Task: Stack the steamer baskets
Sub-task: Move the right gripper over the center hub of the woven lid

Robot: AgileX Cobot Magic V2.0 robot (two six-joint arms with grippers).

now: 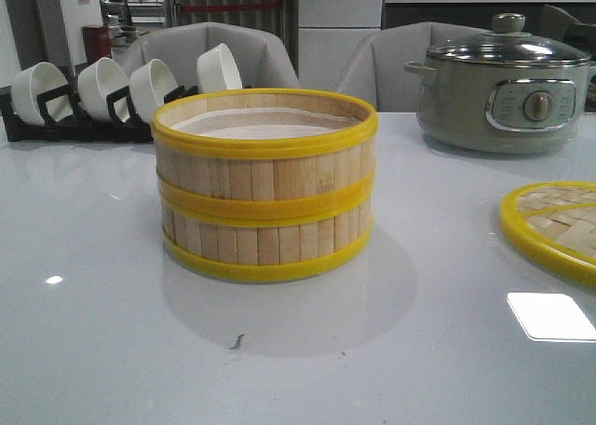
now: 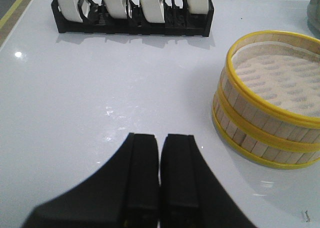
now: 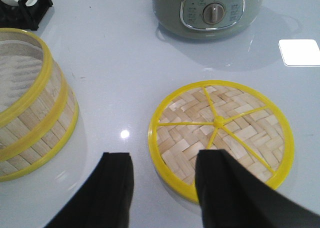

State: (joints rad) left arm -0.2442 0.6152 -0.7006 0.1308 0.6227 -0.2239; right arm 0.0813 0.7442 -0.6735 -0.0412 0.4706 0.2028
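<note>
Two bamboo steamer baskets [image 1: 265, 183] with yellow rims stand one on top of the other in the middle of the white table, a pale liner showing inside the upper one [image 2: 275, 75]. The stack [image 3: 30, 108] also appears in the right wrist view. My left gripper [image 2: 159, 138] hovers over bare table to the stack's left, its black fingers pressed together with nothing between them. My right gripper [image 3: 162, 158] is open, empty, above the near rim of the woven lid [image 3: 220, 135], to the right of the stack. Neither gripper shows in the front view.
The flat woven yellow-rimmed lid [image 1: 554, 225] lies at the table's right edge. A grey electric pot [image 1: 503, 85] with a glass cover stands at the back right. A black rack of white bowls [image 1: 102, 99] lines the back left [image 2: 132, 10].
</note>
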